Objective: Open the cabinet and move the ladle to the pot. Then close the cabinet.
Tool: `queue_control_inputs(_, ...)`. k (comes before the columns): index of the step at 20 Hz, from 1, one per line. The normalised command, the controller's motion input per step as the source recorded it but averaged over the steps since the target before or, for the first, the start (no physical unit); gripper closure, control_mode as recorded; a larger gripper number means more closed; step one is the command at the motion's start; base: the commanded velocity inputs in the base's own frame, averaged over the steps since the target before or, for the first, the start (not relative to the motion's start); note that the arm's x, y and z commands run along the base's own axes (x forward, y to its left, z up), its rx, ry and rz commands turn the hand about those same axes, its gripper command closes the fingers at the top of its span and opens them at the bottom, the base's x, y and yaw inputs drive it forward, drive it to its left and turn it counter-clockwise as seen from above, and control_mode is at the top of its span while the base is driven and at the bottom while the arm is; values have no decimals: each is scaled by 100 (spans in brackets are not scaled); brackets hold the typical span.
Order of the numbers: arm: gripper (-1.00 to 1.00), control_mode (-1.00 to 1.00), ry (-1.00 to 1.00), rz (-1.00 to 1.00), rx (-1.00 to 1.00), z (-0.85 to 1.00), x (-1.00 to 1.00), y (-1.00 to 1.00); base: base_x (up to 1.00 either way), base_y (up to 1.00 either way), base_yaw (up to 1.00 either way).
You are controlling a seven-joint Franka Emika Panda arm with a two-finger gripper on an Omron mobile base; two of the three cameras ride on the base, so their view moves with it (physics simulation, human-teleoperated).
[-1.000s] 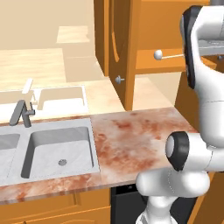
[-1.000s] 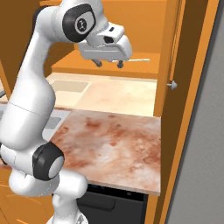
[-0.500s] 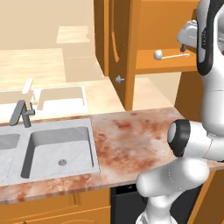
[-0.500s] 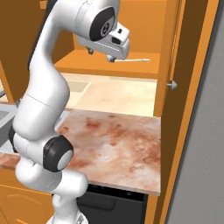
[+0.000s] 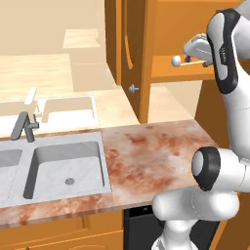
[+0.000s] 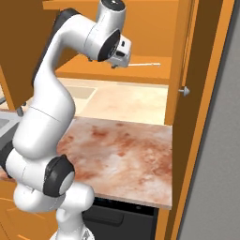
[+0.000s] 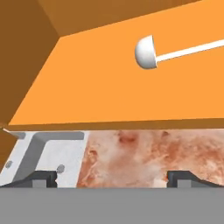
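Smooth matt orange-brown wood on the cabinet point(image 5: 136, 53); pale satin metal on the ladle point(image 7: 151, 52); polished reddish mottled stone on the counter point(image 5: 151, 156); grey marbled sink point(image 5: 63, 168).

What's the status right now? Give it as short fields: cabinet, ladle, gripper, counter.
cabinet: doors open, shelf exposed
ladle: lying on the cabinet shelf, handle along it, not held
gripper: open, in front of the shelf edge, below the ladle in the hand view
counter: reddish marble, sink to its left

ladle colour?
Pale silver-grey, nearly white: the ladle lies on the orange cabinet shelf. Clearest in the hand view.
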Motion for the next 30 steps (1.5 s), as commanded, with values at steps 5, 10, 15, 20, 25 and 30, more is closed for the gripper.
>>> queue_control_inputs(5, -100, -100, -16, 4, 0, -1, 60, 3, 0, 0, 0)
queue_control_inputs(10, -100, -100, -13, 0, -7, 3, 43, 0, 0, 0, 0)
queue_control_inputs(15, -100, -100, -10, 0, -14, 5, 33, 0, 0, 0, 0)
queue_control_inputs(20, -100, -100, -5, 0, -14, 1, 16, -3, 0, 0, 0)
queue_control_inputs(25, -100, -100, -1, 0, -10, 0, 15, -8, 0, 0, 0)
queue_control_inputs(30, -100, -100, 0, 0, -2, 0, 29, -4, 0, 0, 0)
